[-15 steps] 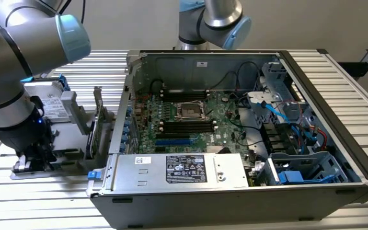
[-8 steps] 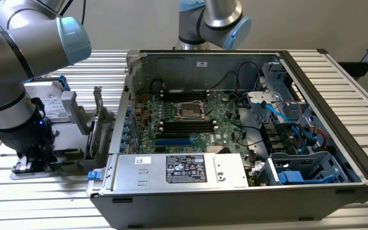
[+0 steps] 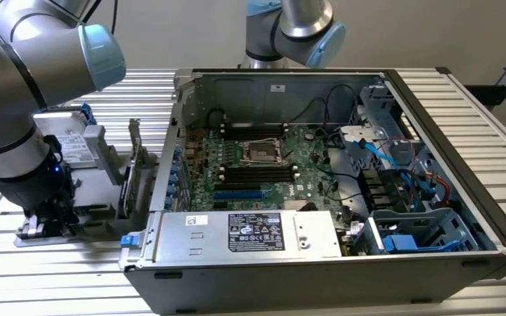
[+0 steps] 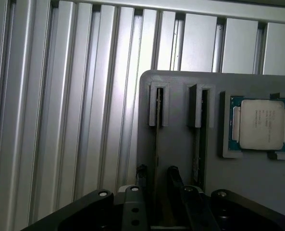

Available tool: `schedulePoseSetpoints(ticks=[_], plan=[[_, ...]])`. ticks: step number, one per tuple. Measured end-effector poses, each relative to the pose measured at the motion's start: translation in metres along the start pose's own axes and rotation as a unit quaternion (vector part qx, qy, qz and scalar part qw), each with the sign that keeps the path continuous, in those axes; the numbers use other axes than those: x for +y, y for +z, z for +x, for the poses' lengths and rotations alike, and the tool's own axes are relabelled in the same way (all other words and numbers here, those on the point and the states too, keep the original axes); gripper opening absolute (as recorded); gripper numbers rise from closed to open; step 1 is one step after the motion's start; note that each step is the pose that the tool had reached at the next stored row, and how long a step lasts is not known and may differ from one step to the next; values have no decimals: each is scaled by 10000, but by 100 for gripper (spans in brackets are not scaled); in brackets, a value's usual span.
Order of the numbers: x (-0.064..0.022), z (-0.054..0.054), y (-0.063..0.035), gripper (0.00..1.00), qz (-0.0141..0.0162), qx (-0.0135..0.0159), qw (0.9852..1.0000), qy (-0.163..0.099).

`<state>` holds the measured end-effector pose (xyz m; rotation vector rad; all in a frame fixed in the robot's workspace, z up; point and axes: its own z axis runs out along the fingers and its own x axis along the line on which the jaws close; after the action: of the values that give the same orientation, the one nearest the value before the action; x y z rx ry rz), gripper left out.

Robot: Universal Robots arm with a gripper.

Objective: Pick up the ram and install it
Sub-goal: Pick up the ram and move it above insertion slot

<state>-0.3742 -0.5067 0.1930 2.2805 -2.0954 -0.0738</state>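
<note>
— While your arm hangs over the fixture plate (image 4: 257, 187), log this: gripper (image 4: 157, 177) low over the plate's slotted end, fingers (image 4: 141, 175) parted, one on each side of the ram (image 4: 157, 144). Nothing gripped; a gap shows on both faces.

— Where exactly is the stick, and why on edge?

— The ram stands on its long edge in one of the plate's holders, thin side up. My guess is that this pose offers you the two flat faces to pinch and matches how a slot takes it. A second stick (image 4: 198, 154) stands in the plate's neighbouring holder. A processor (image 4: 260, 124) lies flat in a recess of the same plate.

— And beyond the plate?

— To the exterior view's right of the plate comes an upright card (image 3: 134, 168), just beside it. Then the computer case (image 3: 323, 289), lying on its side and open upward, probably so you reach the motherboard (image 3: 310, 148) from above. Its memory slots (image 3: 257, 172) lie past the case wall nearest the plate, close to the processor socket (image 3: 262, 151). The plate sits near the case, I'd judge, to keep your carry short. Ram not yet lifted; install not begun.
</note>
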Motion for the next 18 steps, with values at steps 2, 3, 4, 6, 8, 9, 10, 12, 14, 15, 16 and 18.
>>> schedulePoseSetpoints(ticks=[2,3,4,6,8,9,10,12,14,15,16,18], plan=[[0,0,0,31,0,0,10000,0],[0,0,0,31,0,0,10000,0],[0,0,0,33,0,0,10000,0],[0,0,0,33,0,0,10000,0],[0,0,0,39,0,0,10000,0],[0,0,0,39,0,0,10000,0],[0,0,0,37,0,1,10000,0],[0,0,0,31,-1,2,10000,0],[0,0,1,24,0,3,10000,0],[0,1,1,18,-1,4,10000,0],[0,0,1,14,-1,3,10000,0],[0,0,1,14,-1,3,10000,0]])
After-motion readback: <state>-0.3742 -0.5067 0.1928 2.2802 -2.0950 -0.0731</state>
